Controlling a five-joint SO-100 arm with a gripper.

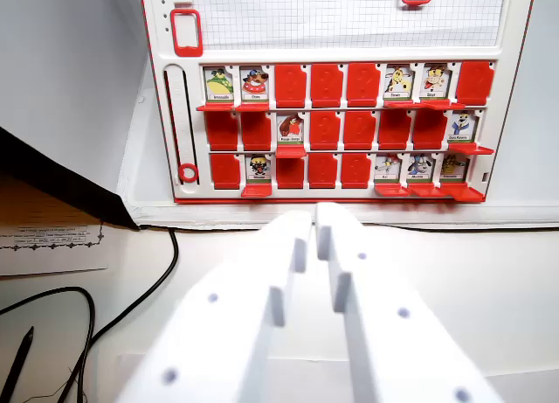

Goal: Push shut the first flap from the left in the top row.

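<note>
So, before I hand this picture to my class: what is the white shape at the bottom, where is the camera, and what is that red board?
The camera rides on a small robot arm's wrist, looking forward. The white shape is the arm's gripper, its two fingers nearly together and holding nothing. Ahead stands a red and white game board with three rows of little flaps. Open flaps show cartoon face cards; shut ones show plain red. The first flap in the top row, at the wrist view's left, is open. Black cables and a printed sheet lie on the white table.
</note>
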